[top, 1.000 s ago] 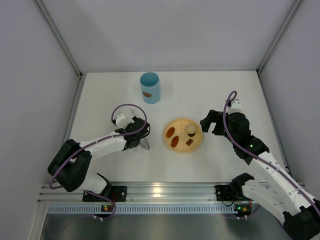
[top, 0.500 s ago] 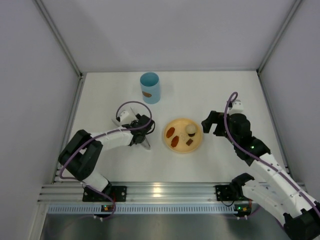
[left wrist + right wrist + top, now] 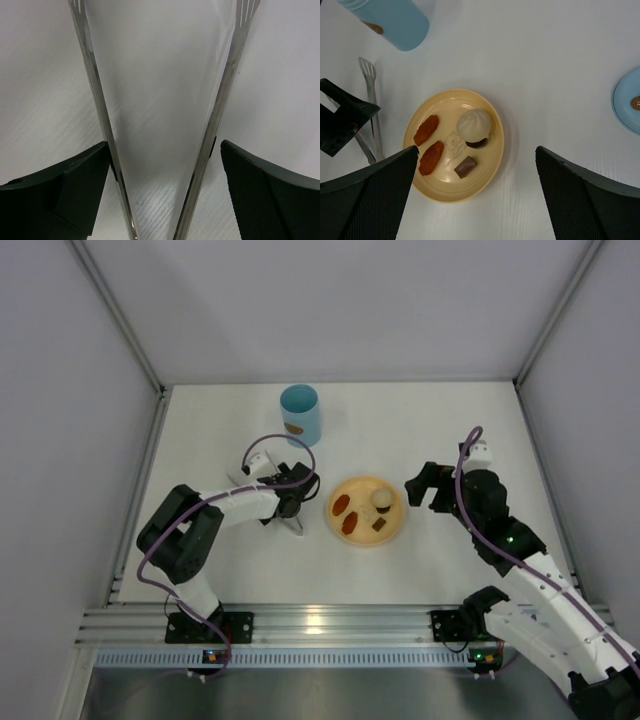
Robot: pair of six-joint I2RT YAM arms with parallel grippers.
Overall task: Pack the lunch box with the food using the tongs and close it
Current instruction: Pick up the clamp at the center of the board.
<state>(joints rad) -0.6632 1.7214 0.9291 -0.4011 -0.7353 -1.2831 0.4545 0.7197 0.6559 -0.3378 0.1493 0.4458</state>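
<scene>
1. My left gripper is down on the tongs. Its fingers are spread wide, one outside each silvery arm.
2. I can't tell whether the pads actually touch the metal; the tongs' V stands open.
3. The tongs lie flat on the bench, just left of the plate. Their forked tips point away from me and the joined end points toward the arm bases.
4. My right gripper hovers just right of the plate with its fingers spread wide and nothing between them.
5. The food is all on the plate: two reddish-brown ovals, a cream round piece and a dark brown chunk.
6. The lunch box stands upright with its top open, at the far side of the bench, beyond the tongs.
7. A flat light blue disc lies on the bench at the right edge of the right wrist view.
</scene>
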